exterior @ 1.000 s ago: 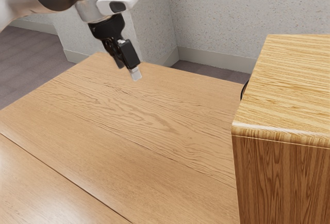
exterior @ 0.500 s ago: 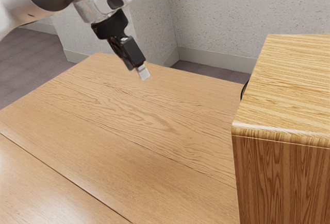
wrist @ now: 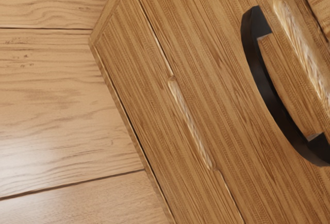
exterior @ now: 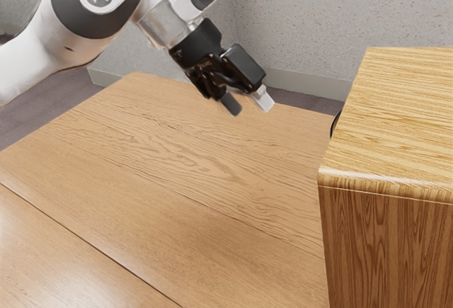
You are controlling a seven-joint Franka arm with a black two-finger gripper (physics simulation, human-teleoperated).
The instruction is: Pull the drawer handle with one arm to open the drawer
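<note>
While the pincer (exterior: 246, 102) hangs above the table (exterior: 177, 180) (apparently spread apart), the black drawer handle (wrist: 268, 92) sits well away.

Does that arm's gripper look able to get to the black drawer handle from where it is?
Probably yes. The open gripper hangs above the table, short of the cabinet, and the wrist view looks straight at the drawer handle with nothing standing between.

Open room is being left over the table (exterior: 177, 180) between gripper (exterior: 249, 105) and cabinet (exterior: 396, 131). Passage beyond is being blocked by the cabinet; a gap is being shown behind the handle (wrist: 268, 98).
</note>
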